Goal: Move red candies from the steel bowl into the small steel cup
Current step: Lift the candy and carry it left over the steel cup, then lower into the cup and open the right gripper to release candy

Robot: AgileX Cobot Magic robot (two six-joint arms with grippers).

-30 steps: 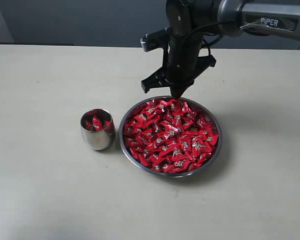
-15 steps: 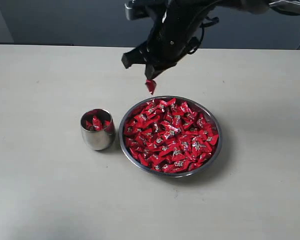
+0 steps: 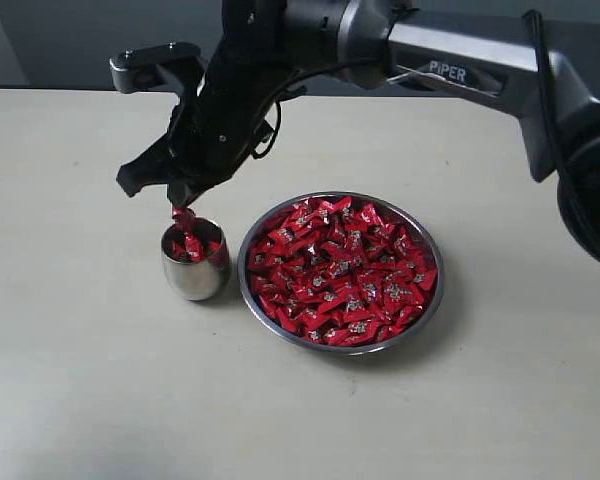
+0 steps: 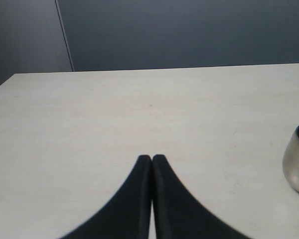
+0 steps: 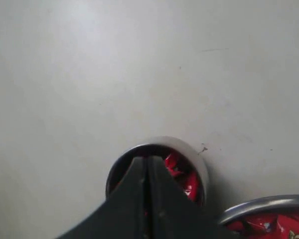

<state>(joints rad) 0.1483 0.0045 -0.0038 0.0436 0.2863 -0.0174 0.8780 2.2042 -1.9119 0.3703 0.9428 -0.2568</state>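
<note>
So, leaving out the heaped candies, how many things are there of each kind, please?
steel bowl: 1
small steel cup: 1
pincer: 2, left pincer, right pincer
red candy held by the right pincer: 1
Total: 5

The left wrist view's edge is cutting off most of the small steel cup [image 4: 298, 165]. In the right wrist view the right gripper [image 5: 146, 160] is hiding part of its mouth, and the steel bowl [image 5: 259, 205] is running off-frame.

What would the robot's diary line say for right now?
right gripper: shut on red candy | spot: over small steel cup | left gripper: shut, empty | steel bowl: many red candies
</note>
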